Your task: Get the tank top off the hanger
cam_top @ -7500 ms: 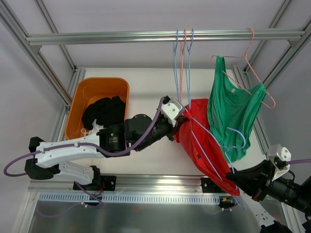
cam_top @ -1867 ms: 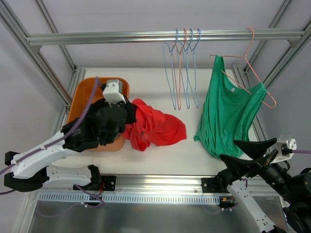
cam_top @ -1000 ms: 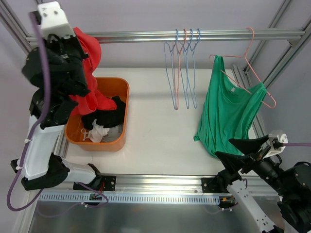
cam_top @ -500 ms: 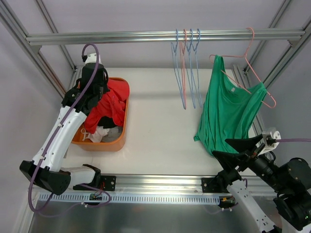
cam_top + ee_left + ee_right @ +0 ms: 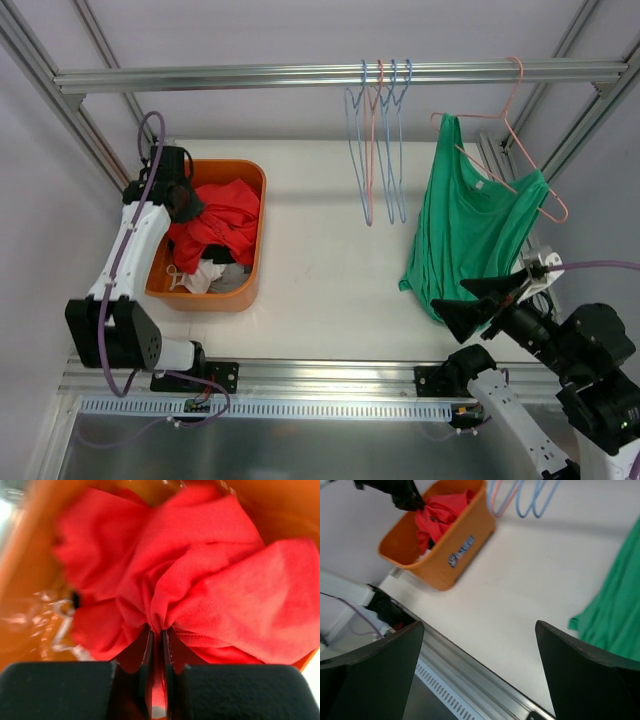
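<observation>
Top: my left tool (image 5: pixel 182 198) is in the orange bin (image 5: pixel 256 250) with the red tank top (image 5: pixel 222 215). The green tank top (image 5: pixel 470 225) hangs on the pink hanger (image 5: pixel 525 120). Left wrist: tool pinching a red fold. Right wrist: my right tool (image 5: pixel 479 625) is spread wide over the desk (image 5: pixel 520 580).

A robotics lab test cell: an aluminium-profile frame (image 5: pixel 300 76) boxes in a white bench (image 5: pixel 320 290), blank pale walls (image 5: pixel 250 30) surround it, and a slotted cable duct (image 5: pixel 300 408) runs along the near edge.

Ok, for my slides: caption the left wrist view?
Left hand pinching the red tank top in the orange bin.
</observation>
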